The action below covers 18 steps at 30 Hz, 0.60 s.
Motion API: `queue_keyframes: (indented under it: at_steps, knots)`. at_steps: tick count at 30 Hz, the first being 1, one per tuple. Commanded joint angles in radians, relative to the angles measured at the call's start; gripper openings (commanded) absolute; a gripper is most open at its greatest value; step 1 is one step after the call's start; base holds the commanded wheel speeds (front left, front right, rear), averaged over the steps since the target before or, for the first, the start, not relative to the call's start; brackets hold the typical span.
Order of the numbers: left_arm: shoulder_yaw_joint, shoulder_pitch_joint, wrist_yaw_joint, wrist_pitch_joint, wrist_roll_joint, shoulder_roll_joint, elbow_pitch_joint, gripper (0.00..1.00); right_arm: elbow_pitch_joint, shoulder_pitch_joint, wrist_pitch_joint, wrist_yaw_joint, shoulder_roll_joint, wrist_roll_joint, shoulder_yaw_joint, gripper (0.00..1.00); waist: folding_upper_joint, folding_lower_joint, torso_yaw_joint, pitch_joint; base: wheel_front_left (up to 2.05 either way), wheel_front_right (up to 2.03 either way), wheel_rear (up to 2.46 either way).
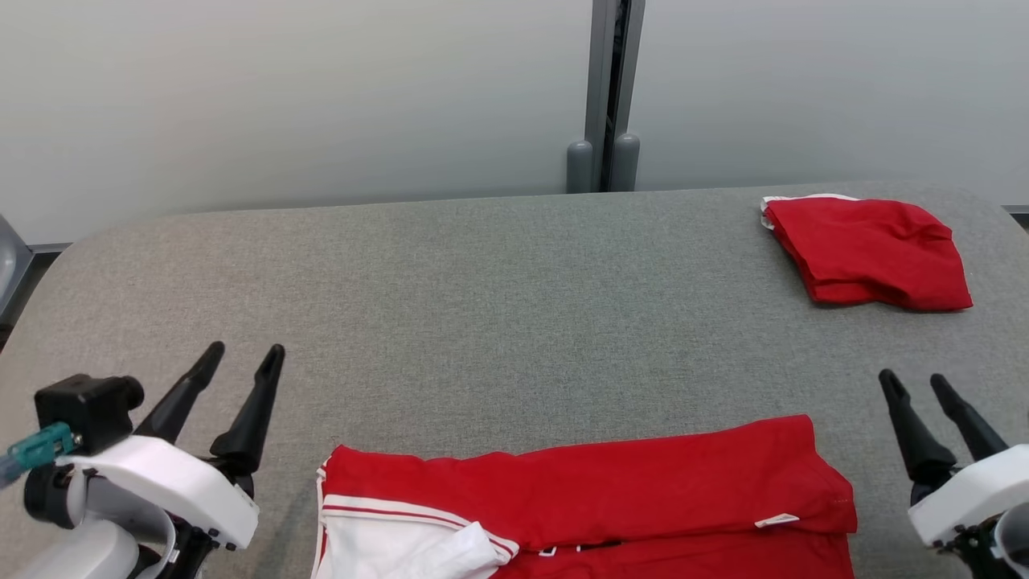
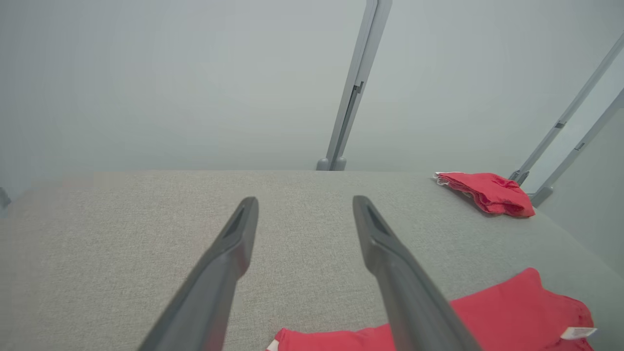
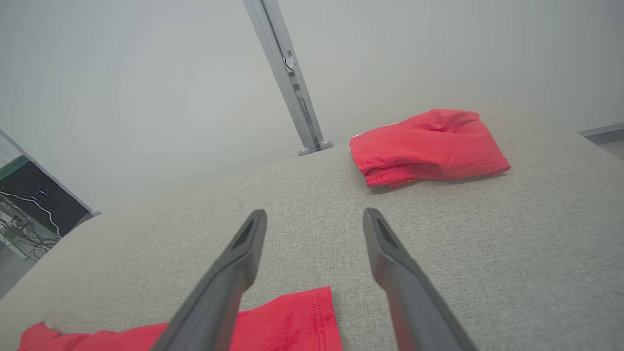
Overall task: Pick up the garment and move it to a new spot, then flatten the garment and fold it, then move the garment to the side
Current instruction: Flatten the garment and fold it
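A red garment [image 1: 611,490] with white trim and a white collar lies folded at the near edge of the grey table [image 1: 450,305]; its red cloth also shows low in the left wrist view [image 2: 512,312] and the right wrist view [image 3: 287,321]. My left gripper [image 1: 245,354] hovers open to the left of it, fingers spread with nothing between them [image 2: 304,202]. To the garment's right, my right gripper [image 1: 912,382] is open and empty as well [image 3: 314,214]. Neither gripper touches the cloth.
A second red garment [image 1: 872,253] lies folded at the table's far right corner, also visible in the wrist views [image 2: 487,192] [image 3: 429,146]. A grey post [image 1: 607,96] stands behind the table against pale wall panels. The table's corners are rounded.
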Motion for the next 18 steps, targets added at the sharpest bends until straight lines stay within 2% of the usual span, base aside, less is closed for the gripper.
queue_keyframes:
  at_steps: [1,4,5,10,14,18]
  knots:
    - [0.028,0.028,0.040,-0.034,0.036,-0.012,0.010,1.00,0.020,0.017,-0.019,0.000,0.010,-0.020,0.008,1.00,-0.0001,-0.0001,0.001,0.000,0.00,0.00,0.00]
    - [0.084,0.078,0.093,-0.055,0.083,-0.072,0.014,1.00,0.062,0.026,-0.041,0.000,0.020,-0.031,0.032,1.00,-0.0001,-0.0001,0.003,0.001,0.00,0.00,0.00]
    - [0.084,0.078,0.093,-0.055,0.083,-0.072,0.014,1.00,0.062,0.026,-0.041,0.000,0.020,-0.031,0.032,1.00,-0.0001,-0.0001,0.003,0.001,0.00,0.00,0.00]
    - [0.231,0.175,0.120,-0.057,0.266,-0.186,0.016,1.00,0.147,0.033,-0.102,0.000,0.027,-0.028,0.073,1.00,-0.0001,-0.0001,0.011,0.003,0.00,0.00,0.00]
    - [0.351,0.259,0.102,-0.057,0.398,-0.274,0.029,1.00,0.208,0.019,-0.170,0.000,0.029,-0.010,0.113,1.00,-0.0001,-0.0001,0.012,0.005,0.00,0.00,0.00]
    - [0.443,0.334,0.046,-0.057,0.474,-0.363,0.055,1.00,0.277,0.005,-0.220,0.000,0.025,0.014,0.156,1.00,-0.0001,-0.0001,0.015,0.007,0.00,0.00,0.00]
